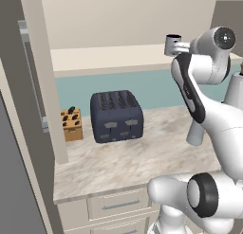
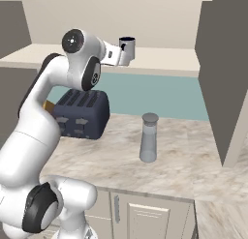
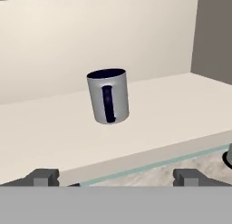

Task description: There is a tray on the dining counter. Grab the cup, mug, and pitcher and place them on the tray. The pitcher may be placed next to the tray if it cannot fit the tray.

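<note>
Mug [image 3: 108,95] is seen standing upright on a pale cream ledge [image 3: 149,123], its dark handle turned toward the hand camera and its rim dark inside. Gripper [image 3: 118,177] is held level with the ledge's front edge, its jaws spread wide with one dark fingertip [image 3: 43,177] at each side and nothing between them; the mug is well apart from them, farther back on the ledge. From the right base view the same mug [image 2: 127,47] is seen just past the raised wrist, on the ledge above a teal backsplash [image 2: 155,95]. Below, on a marble counter [image 2: 121,160], a grey translucent pitcher [image 2: 148,138] with a silvery lid is set upright, near a dark blue toaster [image 2: 80,113]. A small wooden knife block [image 1: 71,124] is placed just beside the toaster in the left base view.
</note>
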